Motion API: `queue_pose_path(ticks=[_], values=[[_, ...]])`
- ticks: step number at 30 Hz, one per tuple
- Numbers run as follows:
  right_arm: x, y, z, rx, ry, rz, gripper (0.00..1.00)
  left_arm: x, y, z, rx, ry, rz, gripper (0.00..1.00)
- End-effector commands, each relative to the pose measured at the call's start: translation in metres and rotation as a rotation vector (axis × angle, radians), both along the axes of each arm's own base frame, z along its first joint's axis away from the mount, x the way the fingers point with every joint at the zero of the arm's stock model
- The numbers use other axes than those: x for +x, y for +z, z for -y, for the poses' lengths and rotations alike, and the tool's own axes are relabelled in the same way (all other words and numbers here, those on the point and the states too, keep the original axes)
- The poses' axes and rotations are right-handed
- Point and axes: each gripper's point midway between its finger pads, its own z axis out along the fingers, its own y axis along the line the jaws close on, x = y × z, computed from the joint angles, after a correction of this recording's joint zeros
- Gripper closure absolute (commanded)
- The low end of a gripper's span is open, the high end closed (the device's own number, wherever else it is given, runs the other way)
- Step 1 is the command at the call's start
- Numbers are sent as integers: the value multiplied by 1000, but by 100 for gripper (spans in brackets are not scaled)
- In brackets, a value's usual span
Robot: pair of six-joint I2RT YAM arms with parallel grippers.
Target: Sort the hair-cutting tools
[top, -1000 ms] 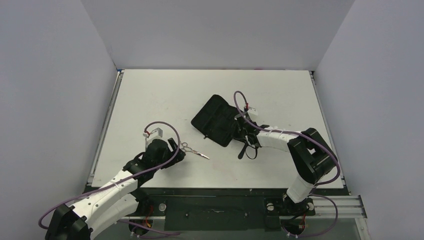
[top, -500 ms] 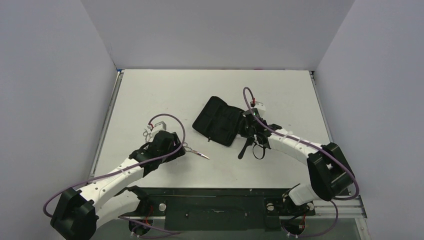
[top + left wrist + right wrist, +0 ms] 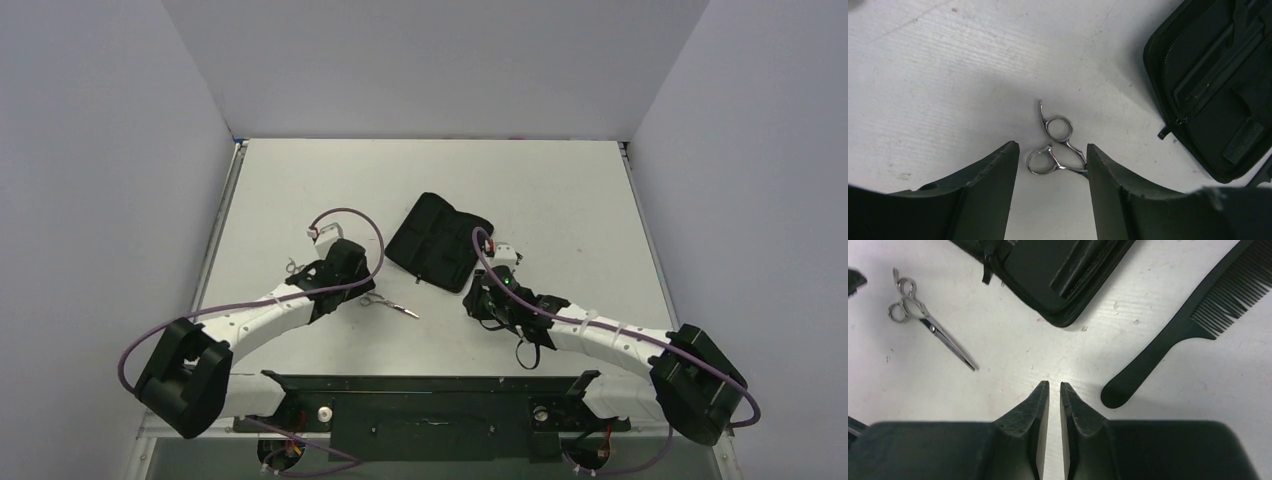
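Observation:
The thin silver scissors point(image 3: 392, 304) lie flat on the white table, rings to the left. My left gripper point(image 3: 1051, 147) is open and hangs low over them, its jaws either side of the ring end point(image 3: 1050, 161). The right finger point(image 3: 1108, 180) is at the shank. The black comb point(image 3: 1188, 320) lies on the table just right of my right gripper point(image 3: 1054, 385), its handle end near the fingertips. That gripper is shut down to a thin slit with nothing in it. In the top view my right gripper point(image 3: 482, 304) and arm hide the comb.
The black zip case point(image 3: 440, 240) lies open behind both tools, its near edge close to the right gripper; it also shows as the case point(image 3: 1218, 85) at the right of the left wrist view. The table edge and arm bases are at the front.
My left gripper reached forward over the scissors' rings and narrowed a little. The right gripper drew back from the case's edge toward the front, opened briefly and shut again beside the comb.

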Motion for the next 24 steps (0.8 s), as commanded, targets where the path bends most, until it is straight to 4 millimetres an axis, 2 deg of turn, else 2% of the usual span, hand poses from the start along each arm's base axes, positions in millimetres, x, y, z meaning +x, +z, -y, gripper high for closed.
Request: queue_pose_path(ticks=[1, 5, 12, 19, 24], values=[[-2, 21, -26, 64, 53, 112, 90, 40, 22, 1, 30, 49, 108, 52], [-12, 15, -45, 48, 121, 109, 100, 42, 2, -6, 71, 68, 51, 52], [-19, 8, -72, 45, 177, 97, 100, 36, -25, -5, 87, 54, 0, 53], [-24, 3, -91, 33, 215, 88, 100, 7, -46, -1, 48, 23, -51, 64], [-22, -2, -104, 23, 228, 81, 100, -12, -50, -3, 26, 19, -63, 69]])
